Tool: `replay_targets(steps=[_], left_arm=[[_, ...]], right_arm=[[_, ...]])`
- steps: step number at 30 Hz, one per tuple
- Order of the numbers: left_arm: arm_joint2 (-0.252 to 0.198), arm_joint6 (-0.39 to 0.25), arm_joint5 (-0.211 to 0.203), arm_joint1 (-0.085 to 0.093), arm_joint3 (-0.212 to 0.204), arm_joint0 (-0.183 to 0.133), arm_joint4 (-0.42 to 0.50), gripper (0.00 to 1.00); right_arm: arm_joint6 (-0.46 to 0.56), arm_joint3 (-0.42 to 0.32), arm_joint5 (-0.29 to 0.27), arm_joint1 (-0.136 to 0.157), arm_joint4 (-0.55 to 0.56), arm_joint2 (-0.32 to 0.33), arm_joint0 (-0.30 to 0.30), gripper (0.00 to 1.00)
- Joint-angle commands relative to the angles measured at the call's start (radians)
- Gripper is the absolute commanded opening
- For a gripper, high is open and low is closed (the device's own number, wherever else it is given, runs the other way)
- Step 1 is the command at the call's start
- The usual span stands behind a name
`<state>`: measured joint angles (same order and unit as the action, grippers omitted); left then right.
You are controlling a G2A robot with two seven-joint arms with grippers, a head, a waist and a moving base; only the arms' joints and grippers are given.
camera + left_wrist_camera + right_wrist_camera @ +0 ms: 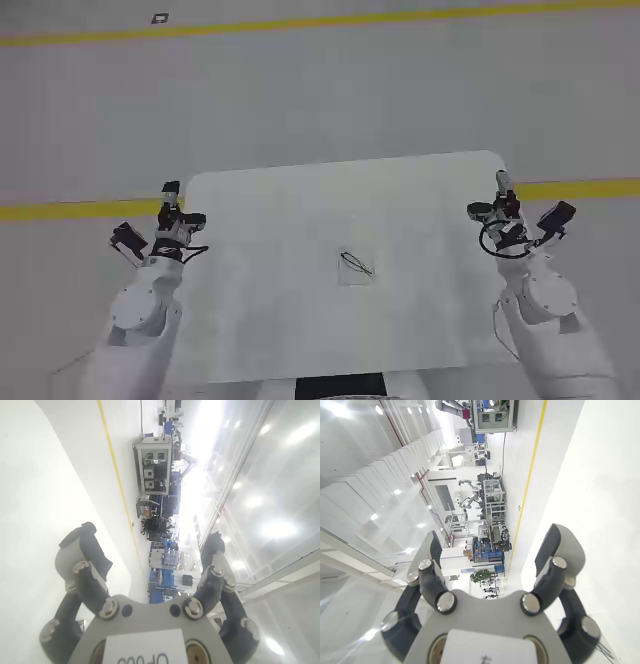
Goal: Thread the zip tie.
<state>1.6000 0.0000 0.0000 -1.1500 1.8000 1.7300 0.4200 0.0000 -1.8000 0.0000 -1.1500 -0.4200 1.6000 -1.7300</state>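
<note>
Near the middle of the white, round-cornered worktop (280, 330), slightly toward the robot's right, lies the thin black plastic zip tie (356, 264). It is flat on the surface, and it looks bent into a narrow, elongated loop, though it is too small to be sure. Its long axis runs on a diagonal: one end points toward the far left of the worktop and the other toward the near right. A faint rectangular outline surrounds it; what that outline is cannot be told.

The left claw (147, 542) is released, its two dark padded fingers (83, 542) spread wide with nothing between them. It hangs at the left edge of the worktop, well apart from the zip tie, at the end of the white left arm (150, 295).

The right claw (492, 543) is likewise released and holds nothing, its fingers (551, 543) set far apart. It sits at the right edge of the worktop on the white right arm (545, 295), also well away from the zip tie.

A yellow line (60, 210) crosses the grey floor behind the worktop.
</note>
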Motion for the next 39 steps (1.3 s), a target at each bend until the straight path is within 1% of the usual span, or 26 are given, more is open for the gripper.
replay_targets(steps=[1,2,3,4,5,6,7,8,9,10,11,12,13,14,15,16,17,18,19,20,21,22,24,27,28,39], left_arm=[[0.0,0.0,0.0,0.0,0.0,0.0,0.0,1.0],[0.0,0.0,0.0,0.0,0.0,0.0,0.0,0.78],[0.0,0.0,0.0,0.0,0.0,0.0,0.0,0.78],[0.0,0.0,0.0,0.0,0.0,0.0,0.0,1.0],[0.0,0.0,0.0,0.0,0.0,0.0,0.0,0.78],[0.0,0.0,0.0,0.0,0.0,0.0,0.0,1.0],[0.0,0.0,0.0,0.0,0.0,0.0,0.0,0.78],[0.0,0.0,0.0,0.0,0.0,0.0,0.0,1.0],[0.0,0.0,0.0,0.0,0.0,0.0,0.0,1.0],[0.0,0.0,0.0,0.0,0.0,0.0,0.0,0.78],[0.0,0.0,0.0,0.0,0.0,0.0,0.0,0.78],[0.0,0.0,0.0,0.0,0.0,0.0,0.0,1.0],[0.0,0.0,0.0,0.0,0.0,0.0,0.0,1.0],[0.0,0.0,0.0,0.0,0.0,0.0,0.0,0.78],[0.0,0.0,0.0,0.0,0.0,0.0,0.0,0.78],[0.0,0.0,0.0,0.0,0.0,0.0,0.0,0.78],[0.0,0.0,0.0,0.0,0.0,0.0,0.0,1.0],[0.0,0.0,0.0,0.0,0.0,0.0,0.0,0.78],[0.0,0.0,0.0,0.0,0.0,0.0,0.0,1.0],[0.0,0.0,0.0,0.0,0.0,0.0,0.0,0.78],[-0.005,-0.018,-0.007,0.001,0.015,-0.005,-0.01,1.0],[-0.012,-0.055,-0.018,0.003,0.023,-0.008,-0.037,1.0],[-0.018,-0.133,0.022,0.009,0.028,-0.012,-0.1,1.0],[-0.028,-0.19,0.05,0.009,0.061,-0.009,-0.076,1.0],[-0.026,-0.191,0.05,0.008,0.067,-0.006,-0.043,1.0],[-0.031,-0.207,0.057,0.009,0.085,-0.007,-0.068,1.0]], right_arm=[[0.0,0.0,0.0,0.0,0.0,0.0,0.0,0.78],[0.0,0.0,0.0,0.0,0.0,0.0,0.0,0.78],[0.0,0.0,0.0,0.0,0.0,0.0,0.0,0.78],[0.0,0.0,0.0,0.0,0.0,0.0,0.0,1.0],[0.0,0.0,0.0,0.0,0.0,0.0,0.0,0.78],[0.0,0.0,0.0,0.0,0.0,0.0,0.0,1.0],[0.0,0.0,0.0,0.0,0.0,0.0,0.0,1.0],[0.0,0.0,0.0,0.0,0.0,0.0,0.0,0.78],[0.0,0.0,0.0,0.0,0.0,0.0,0.0,1.0],[0.0,0.0,0.0,0.0,0.0,0.0,0.0,1.0],[0.0,0.0,0.0,0.0,0.0,0.0,0.0,1.0],[0.0,0.0,0.0,0.0,0.0,0.0,0.0,1.0],[0.0,0.0,0.0,0.0,0.0,0.0,0.0,1.0],[0.0,0.0,0.0,0.0,0.0,0.0,0.0,0.78],[0.0,0.0,0.0,0.0,0.0,0.0,0.0,0.78],[0.0,0.0,0.0,0.0,0.0,0.0,0.0,1.0],[0.0,0.0,0.0,0.0,0.0,0.0,0.0,1.0],[0.0,0.0,0.0,0.0,0.0,0.0,0.0,1.0],[0.0,0.0,0.0,0.0,0.0,0.0,0.0,0.78],[0.0,0.0,0.0,0.0,0.0,0.0,0.0,0.78],[0.0,0.0,0.0,0.0,0.0,0.0,0.0,1.0],[0.0,0.0,0.0,0.0,0.0,0.0,0.0,1.0],[0.0,0.0,0.0,0.0,0.0,0.0,0.0,1.0],[0.0,0.0,0.0,0.0,0.0,0.0,0.0,1.0],[0.0,0.0,0.0,0.0,0.0,0.0,0.0,1.0],[0.0,0.0,0.0,0.0,0.0,0.0,0.0,1.0]])
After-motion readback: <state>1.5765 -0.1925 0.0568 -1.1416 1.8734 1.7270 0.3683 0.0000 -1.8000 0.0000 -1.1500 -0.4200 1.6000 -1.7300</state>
